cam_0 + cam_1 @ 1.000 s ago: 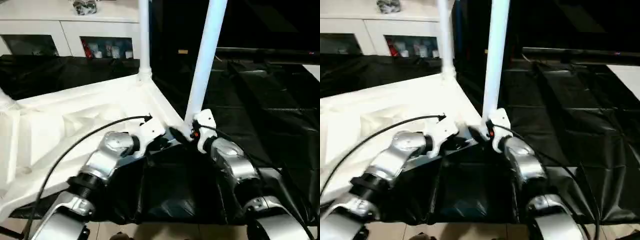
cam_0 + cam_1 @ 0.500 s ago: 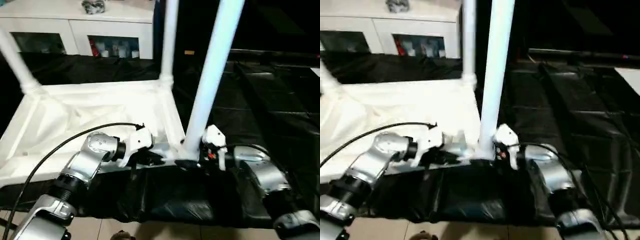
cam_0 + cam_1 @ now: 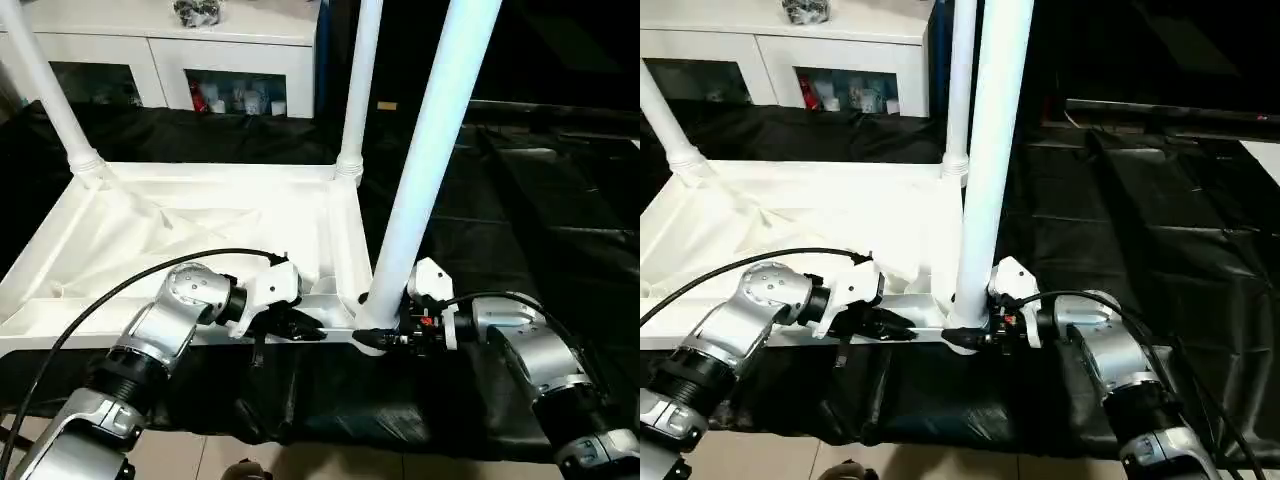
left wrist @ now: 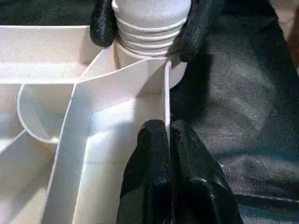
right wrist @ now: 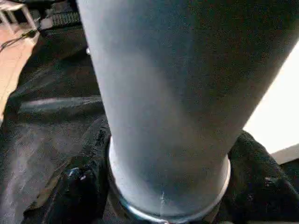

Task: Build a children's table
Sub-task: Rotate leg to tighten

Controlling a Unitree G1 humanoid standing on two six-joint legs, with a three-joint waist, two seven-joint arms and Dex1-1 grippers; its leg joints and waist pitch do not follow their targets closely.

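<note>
The big white plastic children's table top [image 3: 200,230] lies upside down on the black cloth-covered table [image 3: 540,200], with its ribbed underside facing up. Three long white plastic tube legs stand up from its round corner holes. The near leg [image 3: 425,170] rises from the top's front corner, the one closest to the robot. A second leg [image 3: 358,90] stands at the corner behind the near leg, and a third leg [image 3: 45,90] stands at the far corner well off to the left of the near leg. The left end effector [image 3: 305,328] is just beside the near leg, on the top's front edge. Its two black fingers [image 4: 159,154] are pressed tight together on the thin white rim there. The right end effector [image 3: 385,337] sits at the foot of the near leg, with one black finger [image 5: 74,186] on each side of the tube, right by the ringed base. A white cabinet [image 3: 180,50] stands far behind the near leg.
</note>
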